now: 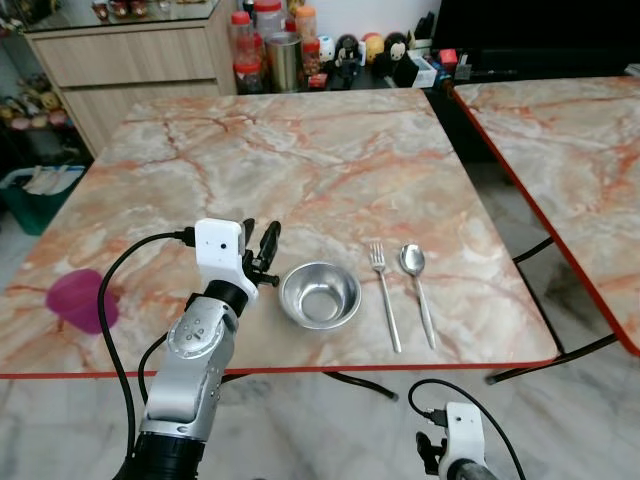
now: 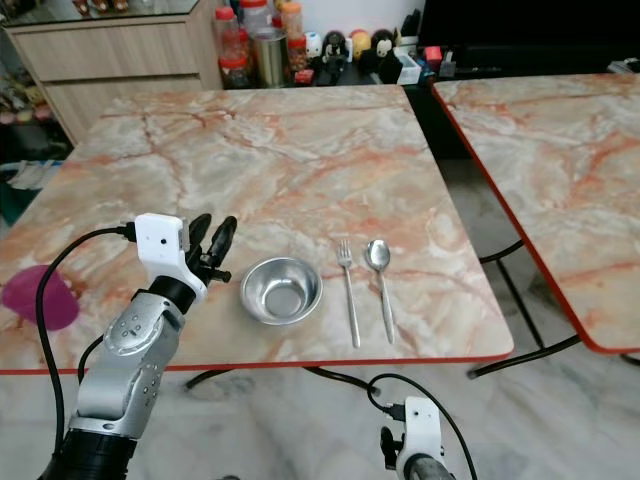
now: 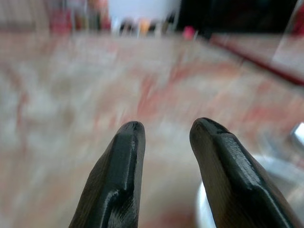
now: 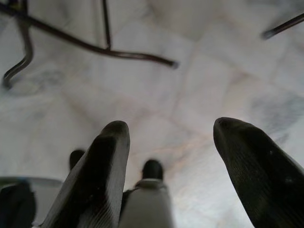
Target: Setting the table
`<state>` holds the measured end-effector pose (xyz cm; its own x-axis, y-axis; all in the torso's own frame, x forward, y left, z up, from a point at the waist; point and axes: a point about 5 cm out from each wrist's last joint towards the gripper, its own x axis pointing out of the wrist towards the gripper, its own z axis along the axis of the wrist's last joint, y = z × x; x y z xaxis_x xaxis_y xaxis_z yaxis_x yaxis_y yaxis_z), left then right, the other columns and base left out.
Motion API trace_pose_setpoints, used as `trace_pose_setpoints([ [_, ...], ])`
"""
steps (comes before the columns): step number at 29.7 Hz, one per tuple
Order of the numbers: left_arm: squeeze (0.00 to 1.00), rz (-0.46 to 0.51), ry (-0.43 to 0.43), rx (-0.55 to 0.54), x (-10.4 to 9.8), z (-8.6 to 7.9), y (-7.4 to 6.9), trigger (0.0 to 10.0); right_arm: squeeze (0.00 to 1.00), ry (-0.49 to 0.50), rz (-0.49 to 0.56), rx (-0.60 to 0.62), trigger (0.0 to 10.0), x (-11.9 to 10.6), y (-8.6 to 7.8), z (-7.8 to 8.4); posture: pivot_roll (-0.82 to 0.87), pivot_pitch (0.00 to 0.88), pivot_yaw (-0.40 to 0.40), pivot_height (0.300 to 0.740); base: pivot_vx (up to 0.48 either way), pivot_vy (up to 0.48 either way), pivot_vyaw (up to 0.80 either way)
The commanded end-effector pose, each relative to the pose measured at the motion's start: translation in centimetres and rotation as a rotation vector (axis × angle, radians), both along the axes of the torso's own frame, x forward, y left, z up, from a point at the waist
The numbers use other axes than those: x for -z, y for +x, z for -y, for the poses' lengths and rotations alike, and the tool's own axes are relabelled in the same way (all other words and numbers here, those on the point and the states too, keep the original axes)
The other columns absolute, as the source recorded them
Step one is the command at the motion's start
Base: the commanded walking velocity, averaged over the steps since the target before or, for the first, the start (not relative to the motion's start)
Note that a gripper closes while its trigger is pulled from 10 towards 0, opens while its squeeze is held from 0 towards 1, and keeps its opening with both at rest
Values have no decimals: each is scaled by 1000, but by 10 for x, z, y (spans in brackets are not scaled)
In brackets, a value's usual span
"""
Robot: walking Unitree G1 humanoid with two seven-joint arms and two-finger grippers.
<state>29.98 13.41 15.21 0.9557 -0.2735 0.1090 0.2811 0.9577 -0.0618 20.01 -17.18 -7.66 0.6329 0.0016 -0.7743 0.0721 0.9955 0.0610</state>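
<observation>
A steel bowl (image 1: 320,295) sits near the front edge of the marble table (image 1: 300,150). To its right a fork (image 1: 385,297) and a spoon (image 1: 418,290) lie side by side, handles toward me. My left gripper (image 1: 262,242) hovers just left of the bowl, open and holding nothing; in the left wrist view the bowl's rim (image 3: 285,175) lies beside its fingertips (image 3: 128,142). A purple cup (image 1: 82,300) stands at the table's front left. My right gripper (image 4: 171,137) hangs open below the table edge, over the floor.
A second marble table (image 1: 580,160) stands to the right across a narrow gap. Behind the table are a wooden cabinet (image 1: 130,55) and several jars and figurines (image 1: 270,40). A green bin (image 1: 40,195) sits at the left. Black table legs (image 4: 95,47) cross the floor.
</observation>
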Motion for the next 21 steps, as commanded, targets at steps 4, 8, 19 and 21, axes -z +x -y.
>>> trace_pose_setpoints([
  [4,0,-101,34,35,16,0,-3,10000,0,8,-26,-6,10000,4,-7,-4,162,126,0,715,0,0,0],
  [8,0,-152,48,45,26,3,-2,10000,0,8,-30,-8,10000,5,-8,-5,166,129,4,715,0,0,0],
  [19,0,-232,-305,96,16,16,6,10000,0,14,-39,9,10000,7,-14,-6,151,118,29,715,0,0,0],
  [21,0,-231,-325,97,14,16,7,10000,0,14,-39,10,10000,7,-14,-5,149,115,31,715,0,0,0],
])
